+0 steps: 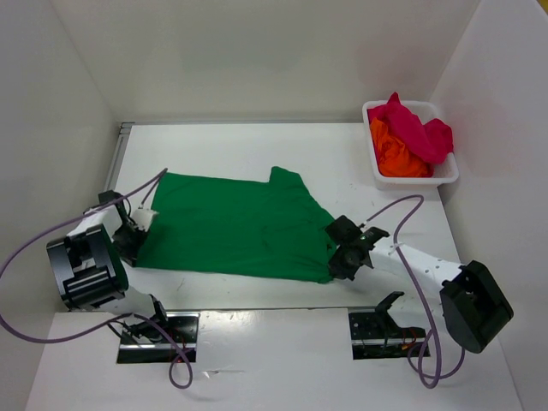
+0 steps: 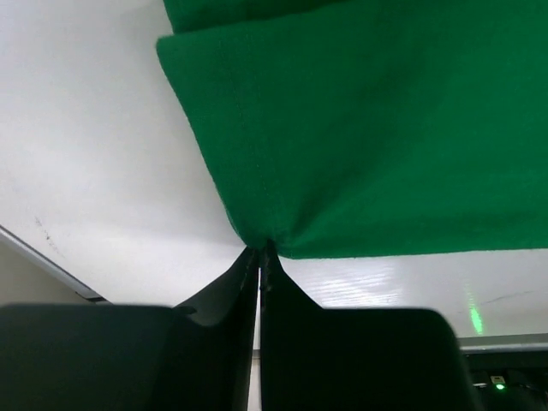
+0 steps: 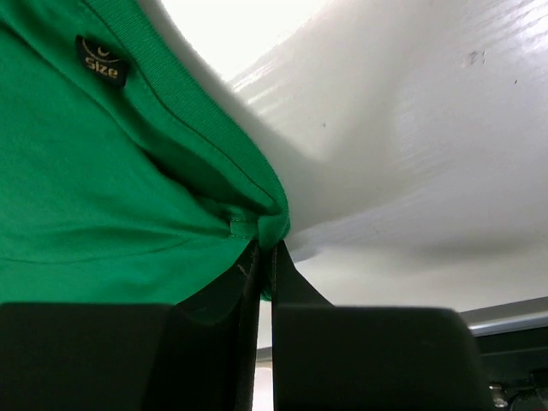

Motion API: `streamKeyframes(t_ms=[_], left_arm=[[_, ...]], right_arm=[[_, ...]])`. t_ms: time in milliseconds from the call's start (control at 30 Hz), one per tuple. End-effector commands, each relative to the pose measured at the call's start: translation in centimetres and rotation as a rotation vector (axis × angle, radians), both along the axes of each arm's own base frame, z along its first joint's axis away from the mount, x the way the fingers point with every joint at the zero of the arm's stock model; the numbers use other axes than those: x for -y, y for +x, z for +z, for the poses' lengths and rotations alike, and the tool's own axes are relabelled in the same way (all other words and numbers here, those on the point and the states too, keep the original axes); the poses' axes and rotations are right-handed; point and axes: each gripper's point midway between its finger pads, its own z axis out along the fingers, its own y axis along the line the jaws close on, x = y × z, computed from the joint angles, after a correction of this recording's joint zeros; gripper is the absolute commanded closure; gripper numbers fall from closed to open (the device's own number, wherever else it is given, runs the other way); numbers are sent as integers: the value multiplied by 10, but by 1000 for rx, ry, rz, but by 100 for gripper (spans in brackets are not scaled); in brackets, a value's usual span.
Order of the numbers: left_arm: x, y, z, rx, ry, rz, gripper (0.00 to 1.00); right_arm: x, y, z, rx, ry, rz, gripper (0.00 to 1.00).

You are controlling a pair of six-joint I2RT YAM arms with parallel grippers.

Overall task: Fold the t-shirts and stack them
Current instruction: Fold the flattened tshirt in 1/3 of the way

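Handling the green t-shirt [image 1: 240, 227], we note limp, light cloth; left pincer [image 2: 259, 253] and right pincer [image 3: 265, 244] each clamp its edge.

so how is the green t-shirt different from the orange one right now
The green t-shirt lies spread out on the table; the orange t-shirt is bunched up in the white basket. The green t-shirt is pinched at opposite ends by the left gripper and right gripper; the orange t-shirt is untouched, with the magenta-red t-shirt partly over it. Both are plain-coloured cloth.
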Motion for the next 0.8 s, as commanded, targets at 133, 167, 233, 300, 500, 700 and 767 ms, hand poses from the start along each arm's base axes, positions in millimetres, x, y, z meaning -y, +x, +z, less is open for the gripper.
streamKeyframes(t_ms=[133, 167, 233, 300, 500, 700, 767], left_arm=[[-18, -38, 14, -49, 93, -46, 100], [-18, -41, 15, -64, 97, -46, 100], [-20, -50, 18, -96, 104, -62, 100], [-18, -57, 18, -112, 94, -54, 100], [-15, -60, 19, -129, 81, -27, 48], [-41, -25, 53, -5, 153, 16, 11], [-53, 7, 83, 124, 168, 56, 9]], right_arm=[[-5, -10, 23, 25, 60, -9, 100], [-6, -12, 25, 31, 65, 2, 100], [-7, -14, 34, 50, 100, -20, 100], [-8, -16, 39, 59, 124, -15, 89], [-12, -24, 50, 35, 142, 6, 60], [-16, 15, 114, 214, 59, 43, 52], [-44, 53, 137, 345, 61, 229, 49]])
